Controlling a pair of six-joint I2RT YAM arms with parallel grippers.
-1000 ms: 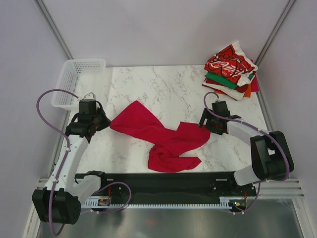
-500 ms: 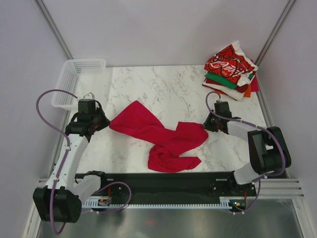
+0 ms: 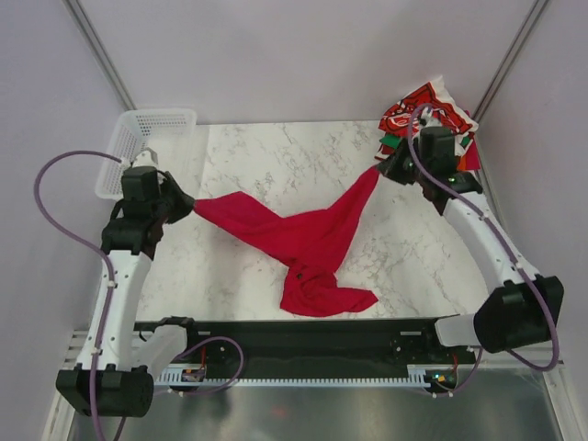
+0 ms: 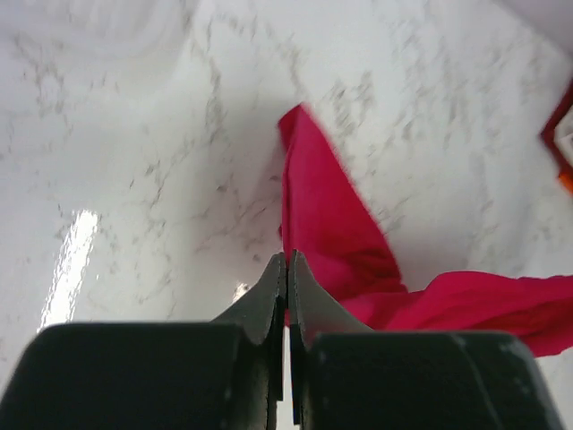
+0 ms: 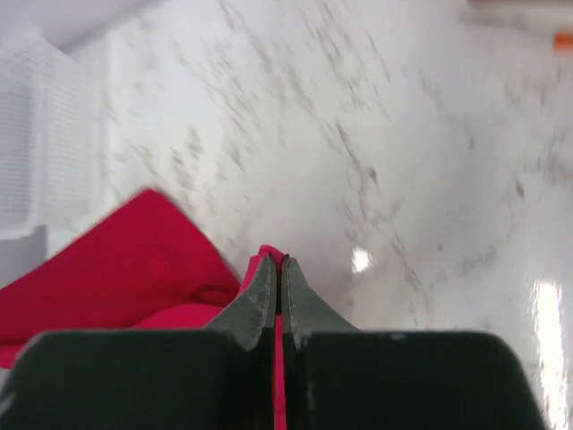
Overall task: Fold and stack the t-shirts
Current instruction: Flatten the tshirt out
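A plain crimson-red t-shirt (image 3: 308,243) hangs stretched between both grippers above the marble table (image 3: 276,156), its lower part bunched on the surface. My left gripper (image 3: 188,208) is shut on the shirt's left corner, whose cloth (image 4: 336,215) runs away from the tips (image 4: 287,260). My right gripper (image 3: 378,171) is shut on the right corner, with red cloth (image 5: 134,260) pinched at the tips (image 5: 279,262). A stack of folded t-shirts (image 3: 441,106), red with white script print on top, lies at the back right, partly hidden by the right arm.
A white mesh basket (image 3: 133,147) stands at the back left edge of the table. The black rail (image 3: 294,335) with both arm bases runs along the near edge. Grey walls close in on both sides.
The right gripper closed on the shirt's right corner and lifted it up and back toward the stack. The left gripper pulled its corner up, stretching the shirt.
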